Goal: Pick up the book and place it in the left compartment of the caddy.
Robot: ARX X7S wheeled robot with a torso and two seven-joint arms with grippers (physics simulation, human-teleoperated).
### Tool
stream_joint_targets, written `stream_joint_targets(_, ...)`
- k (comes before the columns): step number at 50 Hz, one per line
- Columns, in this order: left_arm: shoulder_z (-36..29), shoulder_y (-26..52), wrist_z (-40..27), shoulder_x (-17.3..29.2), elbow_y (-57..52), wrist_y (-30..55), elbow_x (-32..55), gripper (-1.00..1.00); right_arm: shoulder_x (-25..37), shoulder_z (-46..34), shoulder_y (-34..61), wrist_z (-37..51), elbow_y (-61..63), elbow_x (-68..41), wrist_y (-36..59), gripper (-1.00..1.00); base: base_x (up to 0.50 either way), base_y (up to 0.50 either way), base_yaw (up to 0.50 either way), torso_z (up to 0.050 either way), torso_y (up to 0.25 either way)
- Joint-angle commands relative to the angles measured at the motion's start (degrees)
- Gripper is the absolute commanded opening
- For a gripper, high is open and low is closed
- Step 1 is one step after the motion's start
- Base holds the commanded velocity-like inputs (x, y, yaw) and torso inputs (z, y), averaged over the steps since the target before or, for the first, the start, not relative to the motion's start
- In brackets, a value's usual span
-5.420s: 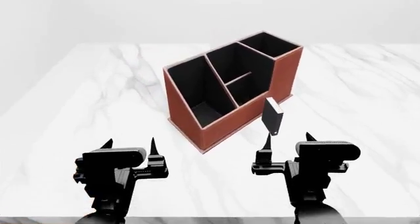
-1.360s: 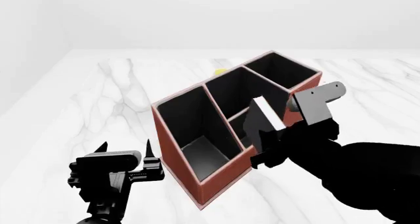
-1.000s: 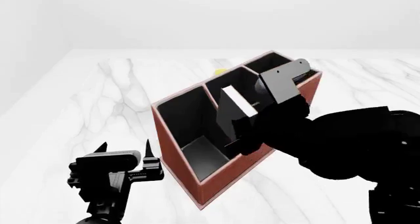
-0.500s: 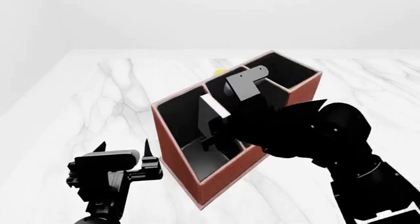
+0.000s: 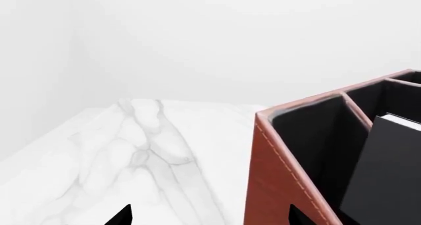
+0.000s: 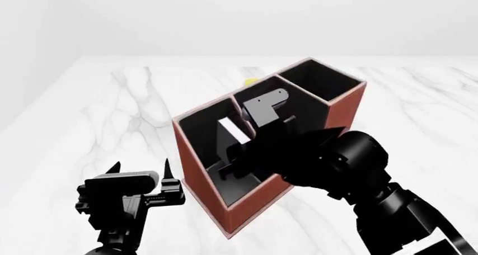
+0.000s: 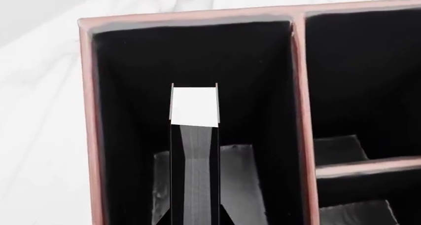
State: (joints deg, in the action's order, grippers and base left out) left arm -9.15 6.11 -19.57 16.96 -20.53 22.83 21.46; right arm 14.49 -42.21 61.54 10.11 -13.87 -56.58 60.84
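Left gripper (image 6: 142,176) is sitting low over the marble table (image 6: 97,115), jaws spread apart with nothing between them, just beside the near-left corner of the caddy (image 6: 200,182) but not touching it. Caddy is standing angled on the table, taller end farthest from the robot. Book (image 6: 226,136) is hanging upright over the left compartment (image 6: 196,129), its lower part dipping below the rim; white page edge is facing up. Right gripper (image 6: 237,161) is reaching across the caddy from the right, clamped onto the book; right wrist view is showing the book (image 7: 194,151) centred between the left compartment (image 7: 125,111) walls, touching neither.
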Motion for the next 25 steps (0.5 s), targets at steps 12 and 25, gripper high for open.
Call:
stream_joint_targets(12, 1.6, 0.0, 0.1, -0.9, -0.2, -0.6, -1.2, 1.00, -3.7, -2.2, -0.5, -6.6, -7.1, 7.3, -7.6, -1.00, 0.00, 0.00, 0.00, 0.000, 0.002)
stream_joint_targets(25, 1.4, -0.2, -0.1, -0.8, 0.1, -1.0, -1.2, 1.00, -4.9, -4.1, -1.0, -9.0, -12.0, 9.2, -10.3, -1.00, 0.00, 0.00, 0.00, 0.000, 0.001)
